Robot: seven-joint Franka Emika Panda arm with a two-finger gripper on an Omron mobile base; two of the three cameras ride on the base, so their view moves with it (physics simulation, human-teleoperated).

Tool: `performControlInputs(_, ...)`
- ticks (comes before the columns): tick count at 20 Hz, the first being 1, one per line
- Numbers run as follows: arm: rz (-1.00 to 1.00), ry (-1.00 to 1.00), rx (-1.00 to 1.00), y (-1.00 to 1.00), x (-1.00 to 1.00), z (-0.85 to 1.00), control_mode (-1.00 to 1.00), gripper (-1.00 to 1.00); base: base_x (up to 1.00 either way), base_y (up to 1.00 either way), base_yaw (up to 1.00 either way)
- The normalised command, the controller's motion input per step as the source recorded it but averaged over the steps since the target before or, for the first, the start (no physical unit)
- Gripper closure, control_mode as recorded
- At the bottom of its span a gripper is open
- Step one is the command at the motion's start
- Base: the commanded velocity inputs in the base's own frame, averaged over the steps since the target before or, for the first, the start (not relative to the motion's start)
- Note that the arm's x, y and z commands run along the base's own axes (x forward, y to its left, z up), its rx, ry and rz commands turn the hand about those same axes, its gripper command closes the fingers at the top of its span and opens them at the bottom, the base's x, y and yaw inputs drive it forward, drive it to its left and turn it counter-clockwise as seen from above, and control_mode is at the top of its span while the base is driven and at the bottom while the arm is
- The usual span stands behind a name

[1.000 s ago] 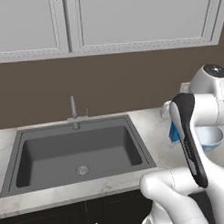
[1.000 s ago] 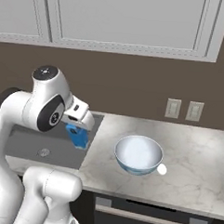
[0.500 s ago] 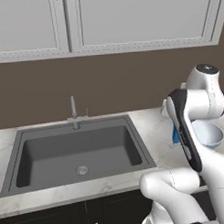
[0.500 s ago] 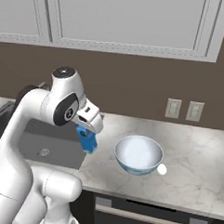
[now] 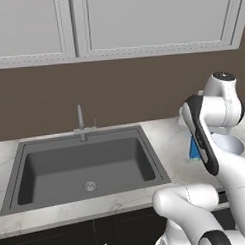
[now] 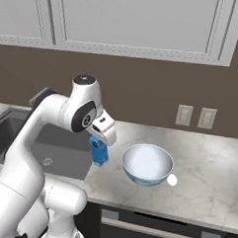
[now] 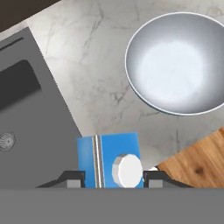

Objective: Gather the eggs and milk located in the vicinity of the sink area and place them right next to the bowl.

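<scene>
Countertop: pale veined marble look, smooth, slight sheen.
Sink: matt dark grey basin; tap of brushed silver metal.
Bowl: glossy glazed finish, smooth.
Milk: blue carton, smooth, white plastic-looking cap.
Floor: warm wood grain.

Brown wall, white cabinets, marble counter

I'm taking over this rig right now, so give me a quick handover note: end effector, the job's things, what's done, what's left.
End effector: shut on the milk, carried above the counter between the sink and the bowl.
Egg: already on the counter, beside the bowl on its far side from the sink.
Done: egg placed, milk lifted.
Left: set the milk down next to the bowl and release.
</scene>
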Motion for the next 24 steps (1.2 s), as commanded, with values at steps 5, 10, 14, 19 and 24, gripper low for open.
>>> performControlInputs(5, -0.09, 0.00, 0.00, 0.00, 0.12, -0.32, -1.00, 1.00, 0.00, 0.00, 0.00)
performControlInputs(10, -0.08, 0.00, 0.00, 0.00, 0.18, -0.27, -1.00, 1.00, 0.00, 0.00, 0.00)
performControlInputs(14, -0.07, 0.00, 0.00, -0.01, 0.21, -0.22, -1.00, 1.00, 0.00, 0.00, 0.00)
performControlInputs(19, -0.05, 0.00, 0.00, -0.10, 0.24, -0.22, -1.00, 1.00, 0.00, 0.00, 0.00)
performControlInputs(24, -0.04, 0.00, 0.00, -0.14, 0.27, -0.20, -1.00, 1.00, 0.00, 0.00, 0.00)
